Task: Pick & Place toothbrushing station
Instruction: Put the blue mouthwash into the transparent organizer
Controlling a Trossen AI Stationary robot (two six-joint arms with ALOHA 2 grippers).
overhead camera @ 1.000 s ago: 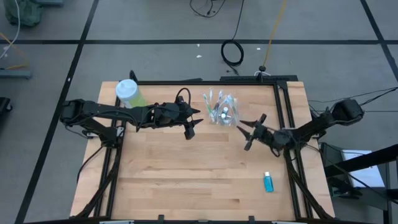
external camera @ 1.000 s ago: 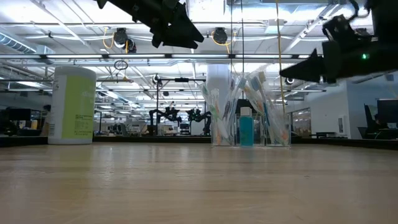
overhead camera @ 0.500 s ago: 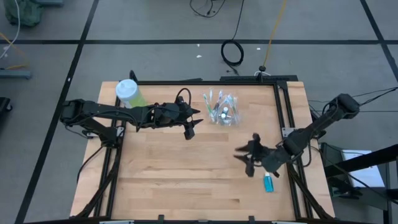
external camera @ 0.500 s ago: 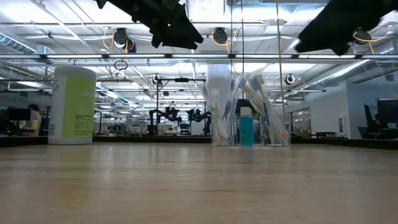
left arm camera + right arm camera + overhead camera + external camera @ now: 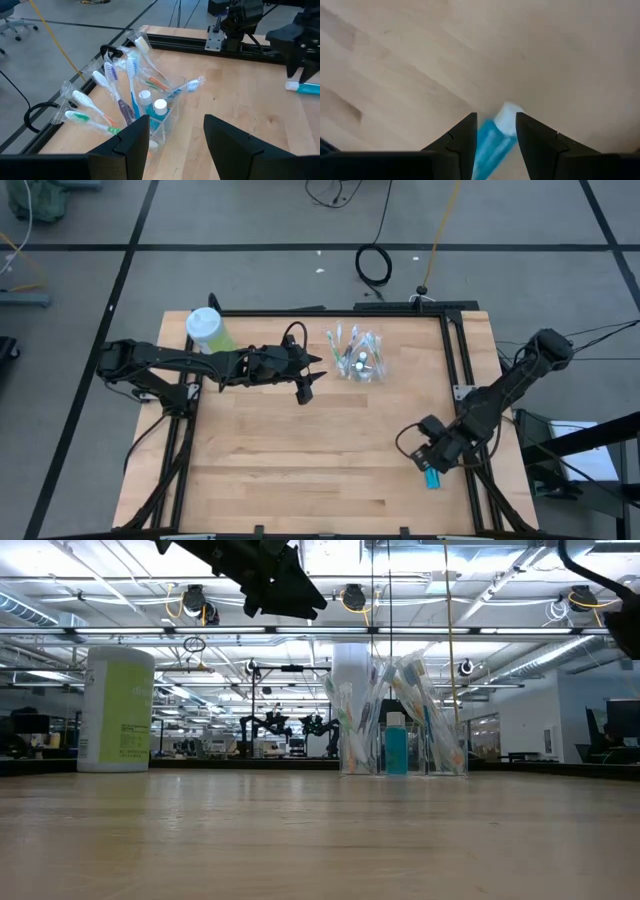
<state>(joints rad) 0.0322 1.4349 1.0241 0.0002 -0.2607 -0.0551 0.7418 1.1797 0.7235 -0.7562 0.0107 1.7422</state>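
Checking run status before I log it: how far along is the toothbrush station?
Done: the clear cup holds the toothbrushes and two tubes. In hand: the right hand, fingers open, straddles the last teal tube lying near the table's right edge, not yet gripped. Left: grasp it and place it in the cup. The left hand waits open beside the cup.

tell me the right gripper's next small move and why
Probably lower a little and close. The right gripper is open, straddling the teal tube lying alone on the table, away from the clear cup. The left gripper waits open near the cup.
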